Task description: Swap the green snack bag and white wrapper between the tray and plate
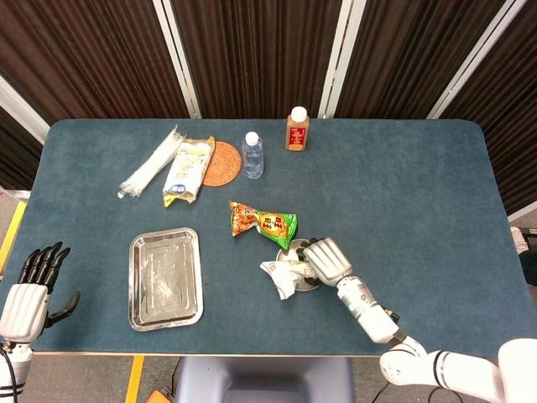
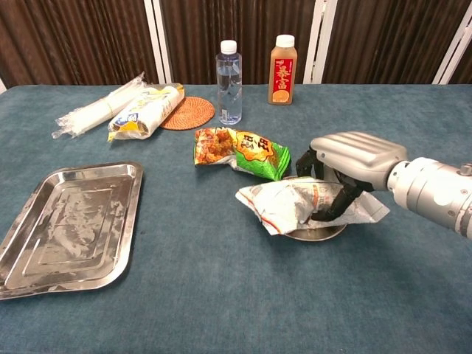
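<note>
The green snack bag (image 1: 263, 224) (image 2: 240, 151) lies flat on the blue table, just behind the small round plate (image 1: 309, 284) (image 2: 318, 234). Across that plate sits the crumpled white wrapper (image 1: 282, 273) (image 2: 284, 203). My right hand (image 1: 325, 259) (image 2: 352, 156) comes down over the wrapper's right part and grips it, fingers behind and thumb pressing in front. The steel tray (image 1: 165, 278) (image 2: 70, 225) at the front left holds nothing. Over the table's front left corner, my left hand (image 1: 29, 290) hangs with fingers spread, holding nothing; the chest view does not show it.
Along the back stand a water bottle (image 1: 252, 154) (image 2: 229, 72) and a brown juice bottle (image 1: 297, 128) (image 2: 282, 60). A woven coaster (image 1: 223, 162) (image 2: 188, 113), a yellow-white bag (image 1: 188, 170) (image 2: 144, 110) and a clear plastic sleeve (image 1: 151, 161) (image 2: 96, 109) lie back left.
</note>
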